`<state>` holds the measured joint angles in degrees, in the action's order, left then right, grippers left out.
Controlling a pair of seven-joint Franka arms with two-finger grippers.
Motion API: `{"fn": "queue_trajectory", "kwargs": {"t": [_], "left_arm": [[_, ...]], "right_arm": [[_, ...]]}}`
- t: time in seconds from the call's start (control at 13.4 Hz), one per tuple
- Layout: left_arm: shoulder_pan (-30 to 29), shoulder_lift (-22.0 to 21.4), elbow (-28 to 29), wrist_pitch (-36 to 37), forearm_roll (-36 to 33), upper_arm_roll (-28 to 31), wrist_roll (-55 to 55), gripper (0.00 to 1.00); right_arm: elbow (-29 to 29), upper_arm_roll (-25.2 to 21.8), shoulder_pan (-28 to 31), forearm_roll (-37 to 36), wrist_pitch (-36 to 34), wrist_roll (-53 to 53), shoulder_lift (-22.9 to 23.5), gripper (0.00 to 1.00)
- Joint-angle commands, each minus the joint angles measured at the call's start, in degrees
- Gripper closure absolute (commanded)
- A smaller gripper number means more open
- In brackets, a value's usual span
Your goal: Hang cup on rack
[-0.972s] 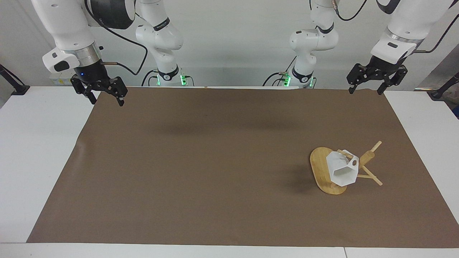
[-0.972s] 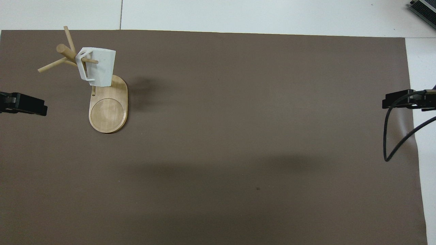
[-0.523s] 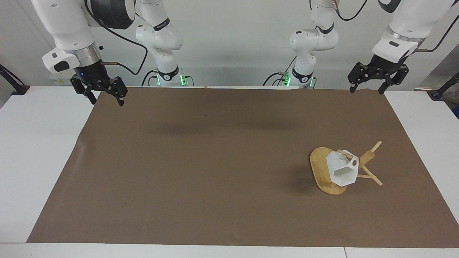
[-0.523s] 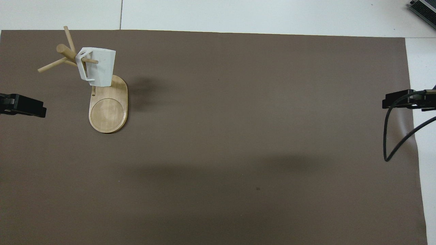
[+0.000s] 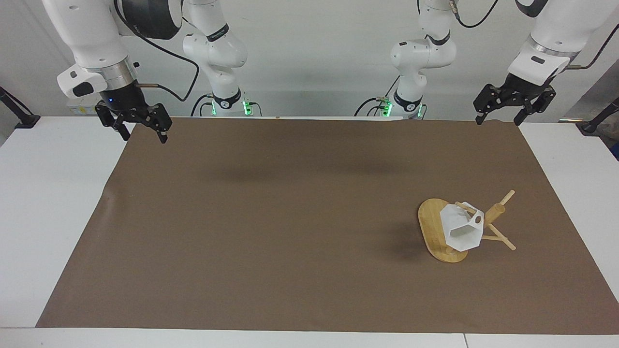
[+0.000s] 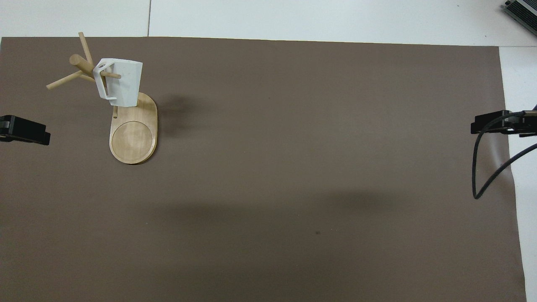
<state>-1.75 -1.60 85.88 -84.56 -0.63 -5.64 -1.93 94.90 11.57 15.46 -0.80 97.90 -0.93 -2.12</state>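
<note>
The white faceted cup (image 5: 462,228) (image 6: 121,83) hangs by its handle on a peg of the bamboo rack (image 5: 433,227) (image 6: 133,136), which stands on the brown mat toward the left arm's end of the table. My left gripper (image 5: 500,118) (image 6: 25,131) is raised over the mat's side edge at that end, open and empty, well apart from the rack. My right gripper (image 5: 145,133) (image 6: 488,126) hangs open and empty over the mat's side edge at the right arm's end.
A brown mat (image 5: 290,217) (image 6: 293,167) covers most of the white table (image 5: 43,193). A black cable (image 6: 478,167) loops down from the right arm over the mat's edge.
The left gripper has drifted a little outward, away from the rack. The cup, the rack and the right gripper have not moved.
</note>
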Motion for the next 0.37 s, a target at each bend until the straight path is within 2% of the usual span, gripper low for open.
{"fn": "queue_trajectory", "kwargs": {"t": [0.0, 0.3], "left_arm": [[-0.4, -1.0, 1.0, 0.8, -0.8, -0.3, -0.1, 0.0], [-0.4, -1.0, 1.0, 0.6, -0.8, -0.3, -0.1, 0.0]], "right_arm": [[1.2, 0.6, 0.9, -0.6, 0.4, -0.7, -1.0, 0.0], [1.2, 0.6, 0.8, -0.6, 0.3, -0.5, -1.0, 0.0]]}}
